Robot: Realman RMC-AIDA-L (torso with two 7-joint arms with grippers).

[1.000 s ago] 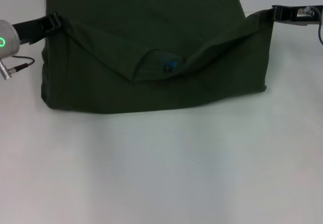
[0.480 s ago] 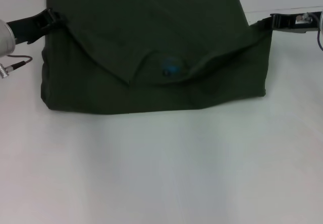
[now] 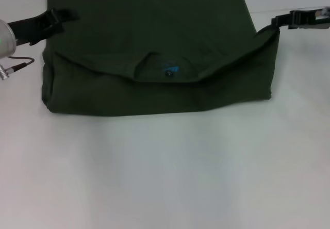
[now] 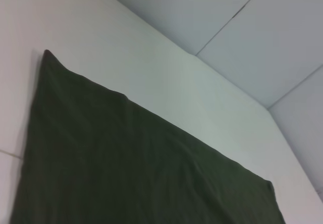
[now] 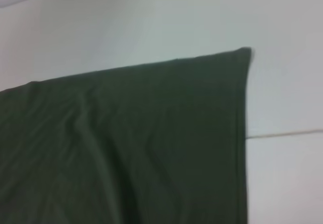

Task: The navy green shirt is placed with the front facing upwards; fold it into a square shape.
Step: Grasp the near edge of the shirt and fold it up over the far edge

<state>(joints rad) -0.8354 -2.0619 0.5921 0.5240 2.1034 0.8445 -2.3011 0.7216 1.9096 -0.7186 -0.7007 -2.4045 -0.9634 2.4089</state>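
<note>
One navy green shirt [image 3: 154, 48] lies across the upper part of the frame on the white tabletop [image 3: 165, 177]. Two claws, left claw [image 3: 66, 16] and right claw [image 3: 276, 20], each release a folded corner.

The large dark olive-green cotton shirt [image 3: 154, 48] is one plain colour, with no pattern showing on its cloth. Inside its collar sits a small bright blue print [image 3: 172, 69] with a black spot. The smooth desk [image 3: 165, 172] is plain white.
</note>
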